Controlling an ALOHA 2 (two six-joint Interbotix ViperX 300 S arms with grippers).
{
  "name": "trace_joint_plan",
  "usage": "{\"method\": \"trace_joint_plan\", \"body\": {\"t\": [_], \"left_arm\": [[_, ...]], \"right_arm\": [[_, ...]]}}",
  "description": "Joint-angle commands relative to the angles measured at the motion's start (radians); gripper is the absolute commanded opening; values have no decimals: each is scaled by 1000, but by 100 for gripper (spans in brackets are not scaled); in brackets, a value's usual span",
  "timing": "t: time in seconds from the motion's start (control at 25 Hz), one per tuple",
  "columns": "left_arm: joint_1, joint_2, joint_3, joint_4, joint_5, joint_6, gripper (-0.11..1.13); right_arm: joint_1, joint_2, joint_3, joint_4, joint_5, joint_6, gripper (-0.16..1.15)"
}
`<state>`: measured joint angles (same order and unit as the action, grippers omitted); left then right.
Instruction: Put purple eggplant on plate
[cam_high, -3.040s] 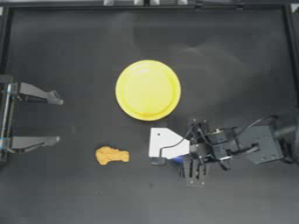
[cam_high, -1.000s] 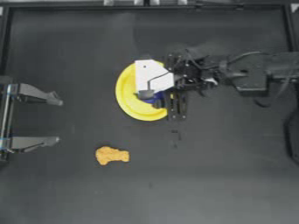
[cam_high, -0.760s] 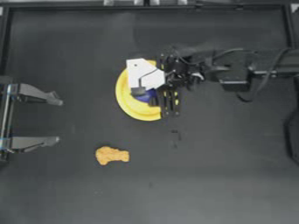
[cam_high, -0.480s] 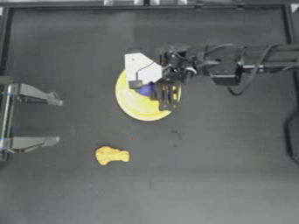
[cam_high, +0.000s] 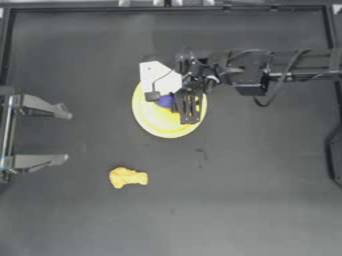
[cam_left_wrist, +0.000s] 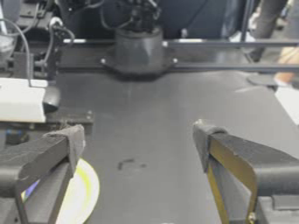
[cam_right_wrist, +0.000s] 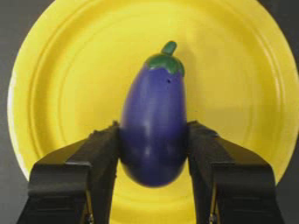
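We logged the dark bench (cam_high: 254, 200) as the largest item, filling the top view. The right arm (cam_high: 280, 72) reached in from 3 o'clock, running along the upper part of the view toward the centre. The left arm (cam_high: 10, 130) sat parked at 9 o'clock, well apart from everything else.

The plate (cam_high: 157, 125), bright yellow and round, lay just above centre, toward 12 o'clock from the middle of the bench. In the left wrist view we saw only a yellow sliver of its rim beside one jaw of the left gripper (cam_left_wrist: 140, 144), whose jaws stood spread wide with nothing between them.

The right gripper (cam_high: 175, 100) hung over the plate, near the middle of its disc. In the right wrist view its two dark jaws pinched the purple eggplant (cam_right_wrist: 154, 131) at its lower, thicker half, one jaw on each flank. The eggplant's green stem end pointed away from the gripper, and the plate's yellow surface filled the background behind it. We could not tell whether the eggplant touched the plate or was held just above it.

A lumpy orange-yellow piece (cam_high: 127, 177) lay on the bench at 7 o'clock from the plate, well apart from it and from both grippers.
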<state>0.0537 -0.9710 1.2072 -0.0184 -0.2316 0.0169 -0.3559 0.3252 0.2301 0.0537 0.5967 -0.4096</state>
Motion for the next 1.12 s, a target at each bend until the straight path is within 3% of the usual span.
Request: {"method": "trace_joint_plan", "body": {"t": [0.04, 0.12, 0.2, 0.32, 0.88, 1.12], "left_arm": [[5, 17, -12, -2, -3, -2, 103], [5, 17, -12, 0, -2, -2, 103], [5, 17, -12, 0, -3, -2, 103], [5, 17, -9, 0, -2, -2, 103], [6, 17, -8, 0, -2, -2, 103], [15, 17, -6, 0, -2, -2, 103]], "right_arm": [[-3, -17, -35, 12, 14, -2, 79], [-6, -14, -43, 18, 28, 0, 98], [-9, -12, -49, 28, 34, -2, 106], [-9, -14, -54, 29, 37, -2, 100], [-25, -101, -49, 25, 48, 0, 100], [-23, -195, -3, 74, 35, -11, 100]]}}
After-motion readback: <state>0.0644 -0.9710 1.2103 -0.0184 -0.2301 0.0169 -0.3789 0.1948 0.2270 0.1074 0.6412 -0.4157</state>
